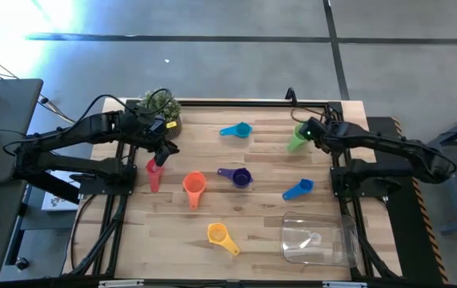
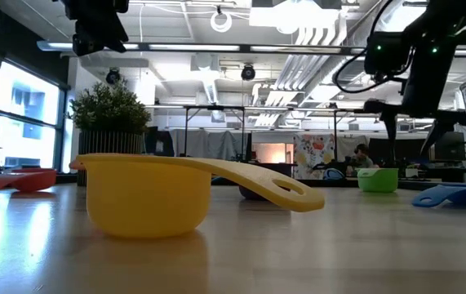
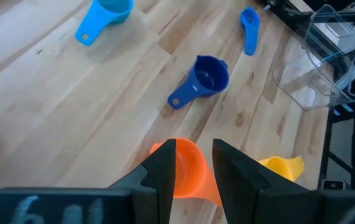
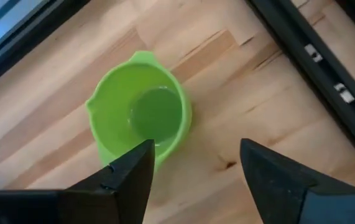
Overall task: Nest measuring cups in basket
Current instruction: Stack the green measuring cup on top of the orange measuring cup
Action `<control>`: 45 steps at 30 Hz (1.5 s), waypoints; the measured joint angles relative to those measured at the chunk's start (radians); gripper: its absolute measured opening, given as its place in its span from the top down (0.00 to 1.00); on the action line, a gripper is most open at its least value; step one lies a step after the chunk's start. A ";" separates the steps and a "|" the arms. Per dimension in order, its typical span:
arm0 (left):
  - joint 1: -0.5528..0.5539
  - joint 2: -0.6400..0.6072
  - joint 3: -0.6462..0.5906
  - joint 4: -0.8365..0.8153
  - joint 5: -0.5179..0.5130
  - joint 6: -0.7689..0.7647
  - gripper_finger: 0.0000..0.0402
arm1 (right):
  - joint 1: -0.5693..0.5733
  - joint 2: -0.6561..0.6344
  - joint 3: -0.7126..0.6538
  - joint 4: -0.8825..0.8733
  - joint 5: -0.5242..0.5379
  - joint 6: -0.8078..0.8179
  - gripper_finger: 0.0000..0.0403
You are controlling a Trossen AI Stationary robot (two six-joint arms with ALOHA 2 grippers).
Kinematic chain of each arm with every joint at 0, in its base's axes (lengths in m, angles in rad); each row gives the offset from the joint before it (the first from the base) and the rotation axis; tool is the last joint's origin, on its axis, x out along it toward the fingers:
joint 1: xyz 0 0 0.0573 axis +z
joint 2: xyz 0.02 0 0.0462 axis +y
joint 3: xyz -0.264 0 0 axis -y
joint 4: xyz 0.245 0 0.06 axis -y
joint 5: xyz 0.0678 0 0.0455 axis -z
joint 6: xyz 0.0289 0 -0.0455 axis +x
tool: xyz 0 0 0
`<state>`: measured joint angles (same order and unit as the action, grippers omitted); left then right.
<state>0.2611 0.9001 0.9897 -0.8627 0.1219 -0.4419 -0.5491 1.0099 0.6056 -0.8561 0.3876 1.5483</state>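
Several measuring cups lie scattered on the wooden table: green point(image 1: 296, 142), teal point(image 1: 238, 130), purple point(image 1: 238, 178), small blue point(image 1: 298, 189), orange point(image 1: 194, 186), yellow point(image 1: 220, 235) and pink point(image 1: 154, 174). The clear basket point(image 1: 348, 240) stands at the near right corner. My right gripper point(image 4: 196, 149) hangs open just above the green cup point(image 4: 143, 115), which stands mouth up, and it touches nothing. My left gripper point(image 3: 194, 149) is open with a narrow gap, high over the table's left side above the pink cup point(image 2: 20, 180). The orange cup point(image 3: 193, 171) shows past its fingers.
A potted plant point(image 1: 160, 108) stands at the far left corner, close behind my left arm. A black frame rail point(image 4: 326, 56) runs along the table's edge beside the green cup. A small clear thing point(image 1: 312, 238) lies inside the basket. Bare wood lies between the cups mid-table.
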 joint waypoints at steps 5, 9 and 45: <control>0.000 0.000 0.000 0.000 -0.005 0.001 0.76 | -0.084 0.051 0.000 0.092 -0.031 -0.102 0.45; 0.000 0.000 0.000 0.001 -0.005 0.001 0.76 | -0.131 0.121 0.000 0.122 -0.088 -0.156 0.45; 0.000 0.000 0.000 -0.001 -0.049 0.017 0.76 | -0.012 0.285 0.090 0.209 -0.186 -0.239 0.99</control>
<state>0.2611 0.9001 0.9897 -0.8635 0.0726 -0.4252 -0.5609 1.2949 0.6953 -0.6473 0.2021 1.3095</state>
